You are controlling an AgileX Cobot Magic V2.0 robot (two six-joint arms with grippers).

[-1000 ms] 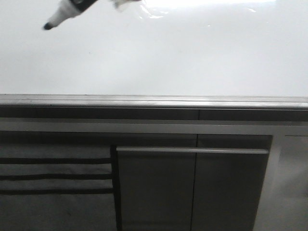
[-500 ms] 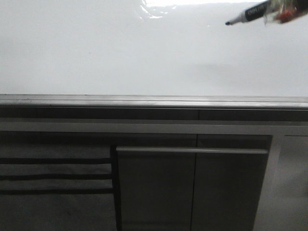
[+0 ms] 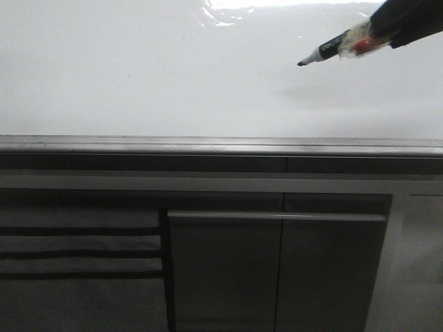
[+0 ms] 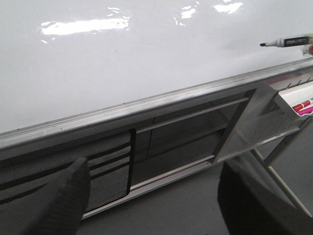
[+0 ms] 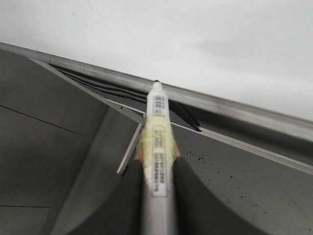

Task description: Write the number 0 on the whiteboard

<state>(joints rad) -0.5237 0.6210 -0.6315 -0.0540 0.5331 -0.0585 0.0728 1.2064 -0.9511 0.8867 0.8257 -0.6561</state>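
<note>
The whiteboard [image 3: 173, 83] is glossy white with glare along its top, and its surface bears no mark; the number 0 is not in view. My right gripper [image 3: 382, 31] comes in from the upper right, shut on a black-tipped marker [image 3: 332, 47] wrapped in yellowish tape. The marker's tip points left and slightly down over the board, with a faint shadow below it. In the right wrist view the marker [image 5: 157, 127] sticks out between the dark fingers of the right gripper [image 5: 157, 181]. My left gripper [image 4: 156, 196] is open and holds nothing, below the whiteboard [image 4: 122, 63].
A grey metal edge rail [image 3: 208, 145] runs under the board. Below it are dark grey cabinet panels [image 3: 277, 270] and a slotted panel [image 3: 76, 256]. In the left wrist view a grey tray [image 4: 274, 117] with a red-labelled item [image 4: 303, 105] juts out at one side.
The marker went from the board's upper left to its upper right, then dropped lower and a little left, with more of the right gripper showing.
</note>
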